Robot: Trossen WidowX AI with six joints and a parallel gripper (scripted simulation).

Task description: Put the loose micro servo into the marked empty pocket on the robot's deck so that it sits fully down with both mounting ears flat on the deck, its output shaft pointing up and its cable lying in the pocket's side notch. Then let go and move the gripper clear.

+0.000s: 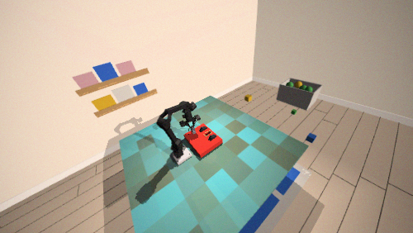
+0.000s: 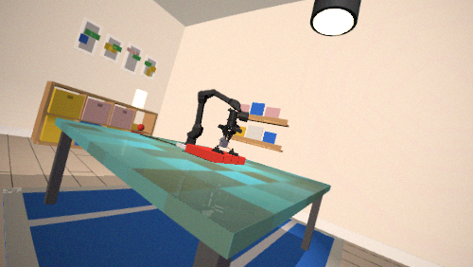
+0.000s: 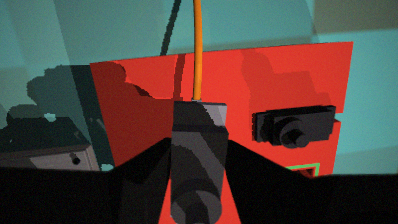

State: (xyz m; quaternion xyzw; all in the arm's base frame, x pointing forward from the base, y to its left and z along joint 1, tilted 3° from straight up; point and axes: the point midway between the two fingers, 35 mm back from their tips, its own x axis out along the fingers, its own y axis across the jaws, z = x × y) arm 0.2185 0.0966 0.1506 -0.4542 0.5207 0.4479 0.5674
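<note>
Two fingers clamp the loose servo (image 3: 199, 150) — it sits between them, over the red deck (image 1: 204, 146) (image 2: 203, 153) (image 3: 220, 75), orange cable (image 3: 198, 50) running out past the fingertips.

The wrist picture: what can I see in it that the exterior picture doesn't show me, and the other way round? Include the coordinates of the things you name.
Only the wrist view shows the orange cable (image 3: 197, 55) running from the held servo and the green outline (image 3: 303, 167) on the deck.

Only the exterior view shows the ceiling lamp (image 2: 333, 20), the wall pictures (image 2: 113, 47) and the storage unit with coloured bins (image 2: 49, 90).

Both show the red deck (image 2: 203, 152) (image 3: 220, 70), and the servo (image 2: 223, 141) (image 3: 199, 150) between the arm's fingers.
</note>
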